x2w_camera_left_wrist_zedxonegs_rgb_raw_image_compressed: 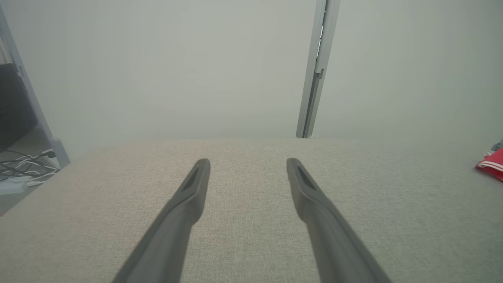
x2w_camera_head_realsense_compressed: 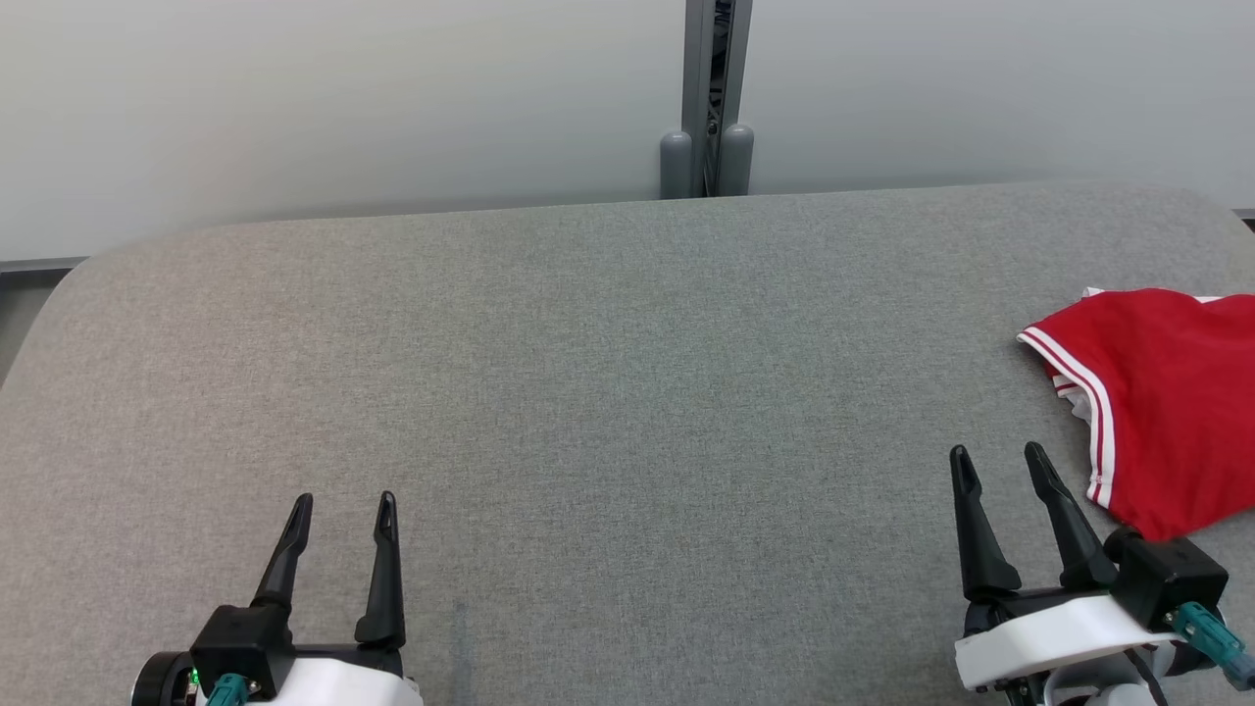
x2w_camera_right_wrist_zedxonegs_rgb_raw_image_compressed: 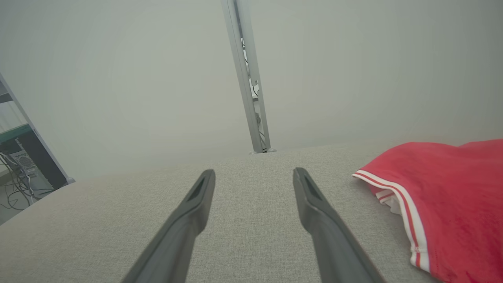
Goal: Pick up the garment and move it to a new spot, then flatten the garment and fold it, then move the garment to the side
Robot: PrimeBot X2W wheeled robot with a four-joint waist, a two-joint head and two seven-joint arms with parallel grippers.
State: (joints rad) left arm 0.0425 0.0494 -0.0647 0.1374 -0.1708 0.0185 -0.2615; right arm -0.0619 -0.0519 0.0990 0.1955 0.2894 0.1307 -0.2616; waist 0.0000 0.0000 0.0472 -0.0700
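A red garment (x2w_camera_head_realsense_compressed: 1167, 402) with white-striped trim lies bunched at the right edge of the grey padded table (x2w_camera_head_realsense_compressed: 588, 373), running out of the head view. It fills the lower right of the right wrist view, garment (x2w_camera_right_wrist_zedxonegs_rgb_raw_image_compressed: 444, 196), and shows as a small red corner, garment (x2w_camera_left_wrist_zedxonegs_rgb_raw_image_compressed: 493, 164), at the far right of the left wrist view. My right gripper (x2w_camera_head_realsense_compressed: 1002, 459) is open just left of the garment, apart from it, with nothing between its fingers. My left gripper (x2w_camera_head_realsense_compressed: 345, 502) is open and empty near the front left of the table.
A pale wall with a grey vertical post (x2w_camera_head_realsense_compressed: 718, 98) stands behind the table's far edge. Cables (x2w_camera_left_wrist_zedxonegs_rgb_raw_image_compressed: 23, 165) and dark equipment sit on the floor beyond the table's left end. The table's corners are rounded.
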